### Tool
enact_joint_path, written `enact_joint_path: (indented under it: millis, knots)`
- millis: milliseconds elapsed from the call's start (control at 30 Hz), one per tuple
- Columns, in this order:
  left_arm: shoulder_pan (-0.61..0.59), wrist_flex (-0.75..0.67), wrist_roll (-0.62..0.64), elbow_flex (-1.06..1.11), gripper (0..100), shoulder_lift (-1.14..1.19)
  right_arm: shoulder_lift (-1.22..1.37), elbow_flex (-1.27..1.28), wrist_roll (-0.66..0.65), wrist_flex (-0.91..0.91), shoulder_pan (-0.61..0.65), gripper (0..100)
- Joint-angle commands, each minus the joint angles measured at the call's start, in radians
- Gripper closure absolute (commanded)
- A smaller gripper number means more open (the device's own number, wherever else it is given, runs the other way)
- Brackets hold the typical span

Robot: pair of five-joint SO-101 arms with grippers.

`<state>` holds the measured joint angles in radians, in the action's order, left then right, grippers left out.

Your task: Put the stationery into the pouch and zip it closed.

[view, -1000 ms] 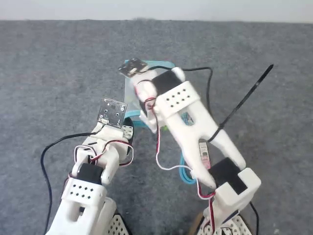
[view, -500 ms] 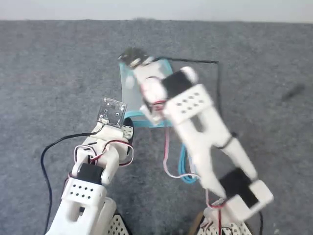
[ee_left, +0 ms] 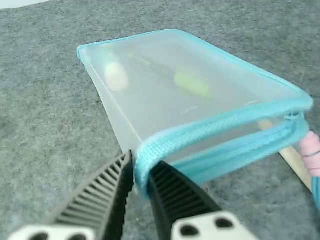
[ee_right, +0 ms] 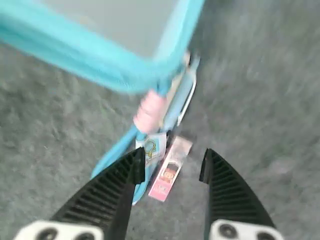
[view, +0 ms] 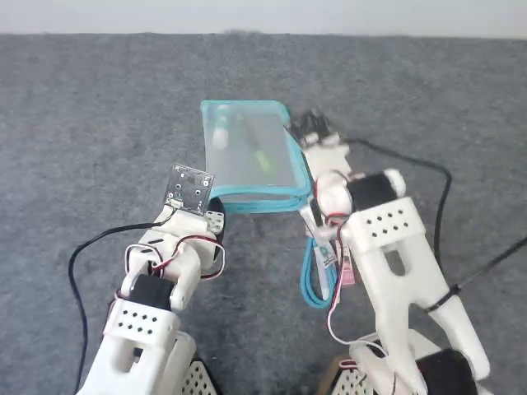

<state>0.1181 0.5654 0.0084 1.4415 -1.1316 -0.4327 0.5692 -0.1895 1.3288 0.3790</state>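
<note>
Arms stand side by side at the near edge of the grey carpet [view: 74,107]. Your left arm [view: 156,284] leans forward and a little right, low over the surface. Your left gripper [ee_left: 141,170] is clamped on the near left corner of the pouch [view: 247,156], with its ribbed fingers [ee_left: 107,192] pinching the turquoise zip edge between them. Your right arm [view: 394,247] reaches forward and bends left, with its wrist tipped down just right of the pouch's near right corner. Your right gripper [ee_right: 170,162] hangs there with its jaws apart, holding nothing. Below it a pink tag [ee_right: 169,176] and a blue cord [ee_right: 112,152] lie on the carpet, close to the pouch. A pink piece [ee_right: 149,112] sits right at that corner, and the left wrist view shows a wooden stick [ee_left: 295,162] beside it; you cannot tell whether either is inside the pouch. Farther out, the pouch lies flat, translucent with turquoise trim, running away from you between the two wrists. Through its top you can see a green item [view: 263,158] near the middle and a pale round one [view: 219,136] toward the far left corner
</note>
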Motion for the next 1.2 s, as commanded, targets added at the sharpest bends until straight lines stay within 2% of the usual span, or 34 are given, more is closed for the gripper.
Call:
enact_joint_path:
  millis: [0, 467, 733, 1033, 1167]
  knots:
    - [-0.006, -0.028, -0.008, -0.012, 99, 0.002, -0.048, 0.115, -0.023, -0.076, -0.018, 81.1]
    - [-0.006, -0.028, -0.009, -0.01, 99, 0.002, 0.088, 0.276, -0.025, -0.216, -0.021, 81.1]
    - [-0.006, -0.028, -0.011, -0.01, 99, 0.002, 0.094, 0.307, -0.026, -0.226, -0.145, 81.2]
    - [-0.006, -0.028, -0.011, -0.01, 99, 0.003, 0.094, 0.384, -0.075, -0.277, -0.162, 81.6]
    - [-0.006, -0.028, -0.011, 0.001, 99, 0.002, 0.096, 0.382, -0.075, -0.295, -0.163, 93.6]
